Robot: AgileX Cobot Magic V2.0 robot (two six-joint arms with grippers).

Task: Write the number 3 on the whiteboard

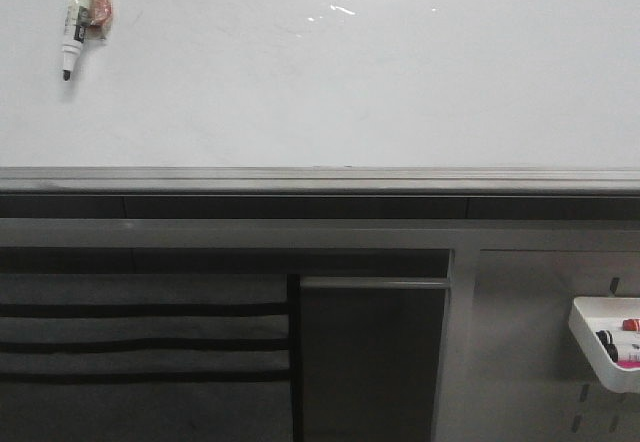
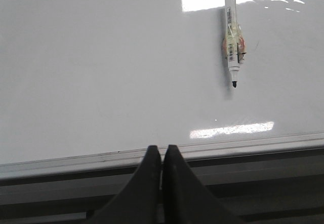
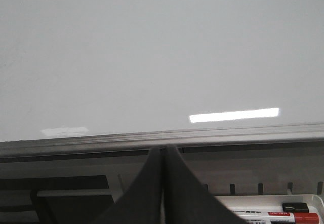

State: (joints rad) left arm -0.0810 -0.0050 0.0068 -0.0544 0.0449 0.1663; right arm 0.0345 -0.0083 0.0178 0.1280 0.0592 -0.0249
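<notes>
The left gripper (image 2: 161,155), fingers pressed together and empty, faces the whiteboard (image 2: 101,72); the marker (image 2: 232,41) hangs there upright, tip down, nearer this arm than the closed right gripper (image 3: 162,155)

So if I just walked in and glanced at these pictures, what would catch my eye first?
Probably the big glossy whiteboard, blank, with bright glare near its top. Next, the lone marker stuck to the board at the upper left of the front view, uncapped, black tip pointing down. Low on the right, a small white tray on the grey cabinet holds more markers, and both grippers sit closed below the board's edge.
</notes>
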